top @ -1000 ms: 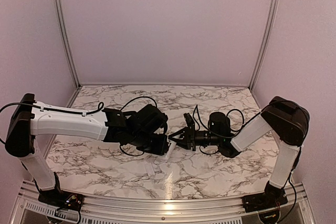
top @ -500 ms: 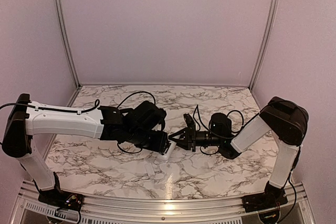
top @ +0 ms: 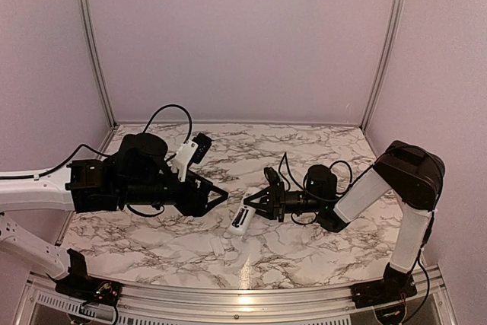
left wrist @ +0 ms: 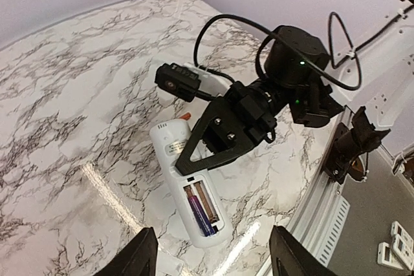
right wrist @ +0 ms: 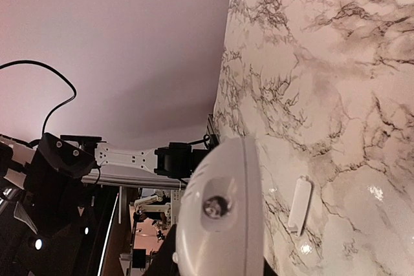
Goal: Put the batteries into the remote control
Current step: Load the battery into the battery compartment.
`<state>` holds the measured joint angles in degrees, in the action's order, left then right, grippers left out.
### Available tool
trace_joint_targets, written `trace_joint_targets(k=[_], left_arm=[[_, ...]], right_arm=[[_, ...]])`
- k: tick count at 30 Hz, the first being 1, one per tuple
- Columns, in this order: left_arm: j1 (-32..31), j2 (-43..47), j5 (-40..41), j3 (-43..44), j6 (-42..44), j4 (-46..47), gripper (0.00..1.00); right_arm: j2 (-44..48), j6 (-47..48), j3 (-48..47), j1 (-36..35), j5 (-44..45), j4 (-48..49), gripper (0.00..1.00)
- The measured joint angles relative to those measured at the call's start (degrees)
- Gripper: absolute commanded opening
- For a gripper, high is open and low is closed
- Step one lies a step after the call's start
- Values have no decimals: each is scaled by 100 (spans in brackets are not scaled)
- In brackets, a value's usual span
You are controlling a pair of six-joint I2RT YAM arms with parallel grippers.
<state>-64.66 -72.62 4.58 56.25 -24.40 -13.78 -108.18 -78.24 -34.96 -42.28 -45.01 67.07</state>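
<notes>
Two grippers face each other: the right gripper [top: 257, 209] is clamped on the remote [left wrist: 171, 147], and the left gripper [top: 219, 197] stands wide and empty, just beside it. Both batteries [left wrist: 196, 211], dark and orange, lie side by side in the remote's open back compartment. A white cover [right wrist: 299, 206] lies on the table [top: 152, 241] nearby.

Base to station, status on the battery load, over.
Left pincer open, clear of the remote control. Right pincer shut on it. Batteries both lying in the open bay. Loose white flat piece on table, not obstructing.
</notes>
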Motion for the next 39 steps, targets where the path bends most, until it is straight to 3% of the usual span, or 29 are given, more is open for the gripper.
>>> trace_joint_targets(k=[7,17,26,39], left_arm=[[-17,1064,-942,-1069,1639,745,53],[-343,975,-1364,-1176,3829,713,48],[-619,4,-1373,-1038,4780,503,42],[-758,-476,-1224,-745,5243,509,36]], right_arm=[[44,-22,0,-2,-339,-15,0],[136,61,-2,-57,-841,-188,0],[136,186,-125,-166,-1093,-450,0],[136,199,-157,-236,-1158,-479,0]])
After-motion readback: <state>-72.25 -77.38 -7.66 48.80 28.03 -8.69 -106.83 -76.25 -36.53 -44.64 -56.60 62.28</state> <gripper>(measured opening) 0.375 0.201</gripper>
